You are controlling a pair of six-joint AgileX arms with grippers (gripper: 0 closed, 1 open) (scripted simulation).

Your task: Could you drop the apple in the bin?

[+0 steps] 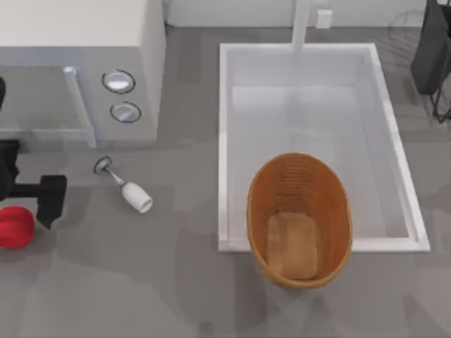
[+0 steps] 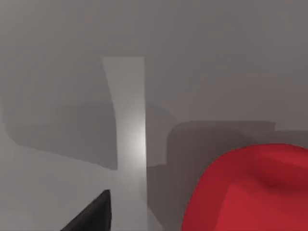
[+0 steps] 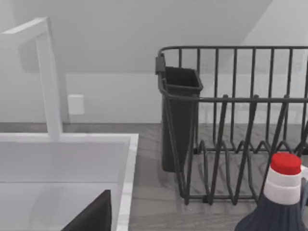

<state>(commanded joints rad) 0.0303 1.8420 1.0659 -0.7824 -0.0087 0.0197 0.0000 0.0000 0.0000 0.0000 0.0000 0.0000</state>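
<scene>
The apple [image 1: 14,227], a plain red ball, rests on the grey table at the far left edge; in the left wrist view the apple [image 2: 250,192] looms close. My left gripper [image 1: 51,210] hangs open just right of it and slightly above, with nothing between its fingers, and one dark fingertip [image 2: 91,216] shows beside the fruit. The bin [image 1: 299,220], an oval orange-brown wicker basket, stands at the front edge of the white sink, far to the right of the apple. My right gripper [image 1: 428,53] is parked open off to the right, out of the top view.
A white wine glass [image 1: 128,189] lies on its side between apple and bin. A microwave [image 1: 84,63] fills the back left. The white sink basin [image 1: 391,141] has a tap [image 3: 48,77] behind it. A black dish rack [image 3: 231,125] and a red-capped bottle [image 3: 284,192] stand at the back right.
</scene>
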